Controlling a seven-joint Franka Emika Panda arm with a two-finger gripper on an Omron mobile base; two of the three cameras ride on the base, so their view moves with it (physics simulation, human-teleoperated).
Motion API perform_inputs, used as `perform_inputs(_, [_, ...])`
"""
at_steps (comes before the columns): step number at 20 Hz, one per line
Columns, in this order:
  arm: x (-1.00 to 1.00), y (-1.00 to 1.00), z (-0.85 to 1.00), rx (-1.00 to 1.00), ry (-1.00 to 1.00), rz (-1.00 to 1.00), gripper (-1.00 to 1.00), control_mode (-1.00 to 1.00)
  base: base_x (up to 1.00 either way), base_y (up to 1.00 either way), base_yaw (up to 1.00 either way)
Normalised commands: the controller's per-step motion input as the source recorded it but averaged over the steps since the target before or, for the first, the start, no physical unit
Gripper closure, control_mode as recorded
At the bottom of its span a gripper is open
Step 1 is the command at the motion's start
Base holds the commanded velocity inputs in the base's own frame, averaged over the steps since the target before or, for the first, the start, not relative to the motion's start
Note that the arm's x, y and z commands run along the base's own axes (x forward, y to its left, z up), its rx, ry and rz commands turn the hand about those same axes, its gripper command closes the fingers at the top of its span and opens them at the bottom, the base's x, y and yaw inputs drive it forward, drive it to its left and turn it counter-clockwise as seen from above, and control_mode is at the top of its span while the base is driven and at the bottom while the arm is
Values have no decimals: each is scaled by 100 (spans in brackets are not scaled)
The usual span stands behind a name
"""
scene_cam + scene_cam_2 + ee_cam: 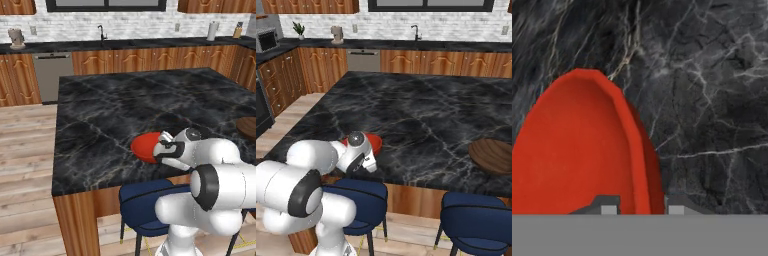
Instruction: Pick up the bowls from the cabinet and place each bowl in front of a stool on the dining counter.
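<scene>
The robot's pincer point(639, 210) gripped the rim of the glossy red, wide shallow bowl point(577, 150) over the black marble bench point(110, 105), near its stool-side edge. Rigid, light and likely slick, it seemed best pinched at the lip.

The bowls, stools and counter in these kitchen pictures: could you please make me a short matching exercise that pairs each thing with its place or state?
Things:
1. red bowl
2. brown bowl
3. stool
4. faucet

Places or states:
A. at the back wall, under the window
B. seat tucked under the counter edge, below the red bowl
C. rim between the fingers, near the counter's front edge
D. alone on the counter, off to the right, with nothing touching it

Pairs: 1-C, 2-D, 3-B, 4-A
</scene>
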Motion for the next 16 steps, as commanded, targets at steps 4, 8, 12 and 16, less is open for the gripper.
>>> perform_inputs(4, [49, 0, -39, 2, 0, 0, 100, -100, 0, 0, 0])
perform_inputs(8, [37, 0, -20, 1, 0, 0, 100, -100, 0, 0, 0])
perform_inputs(12, [-24, -16, 31, 0, -8, 0, -100, -100, 0, 0, 0])
perform_inputs(16, [-16, -23, 99, -4, -29, 0, -100, -100, 0, 0, 0])
